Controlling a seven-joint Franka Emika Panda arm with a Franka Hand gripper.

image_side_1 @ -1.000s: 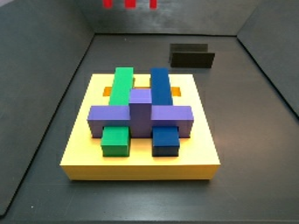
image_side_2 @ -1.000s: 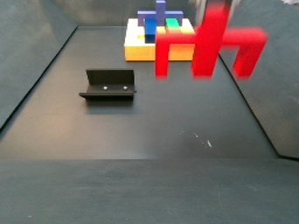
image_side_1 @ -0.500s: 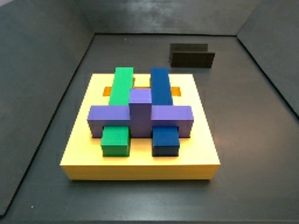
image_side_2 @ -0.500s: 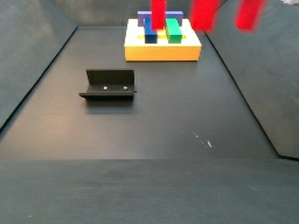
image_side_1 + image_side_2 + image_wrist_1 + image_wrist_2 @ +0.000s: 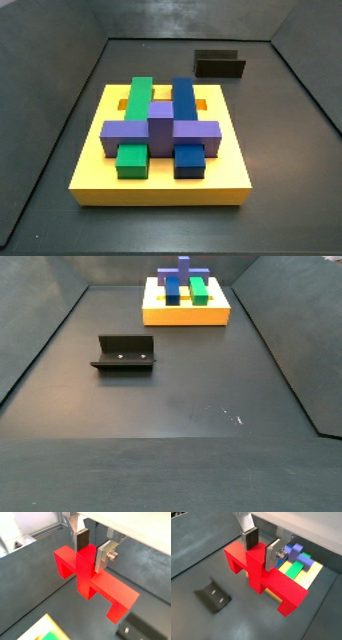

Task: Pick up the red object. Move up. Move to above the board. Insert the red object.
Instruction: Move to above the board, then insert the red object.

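My gripper is shut on the red object, its silver fingers clamping the central post; the crossbar and two legs hang below. Both wrist views show this; the gripper holds the red object high above the floor. The yellow board with green, blue and purple blocks lies on the floor in both side views. In a wrist view the board shows beyond the red object. Gripper and red object are out of both side views.
The dark fixture stands on the floor away from the board; it also shows in a side view and in a wrist view. Grey walls enclose the dark floor.
The red object and gripper rose out of the top of both side views; a second ago the piece hung in plain sight in one of them, half a second ago only its legs showed there.
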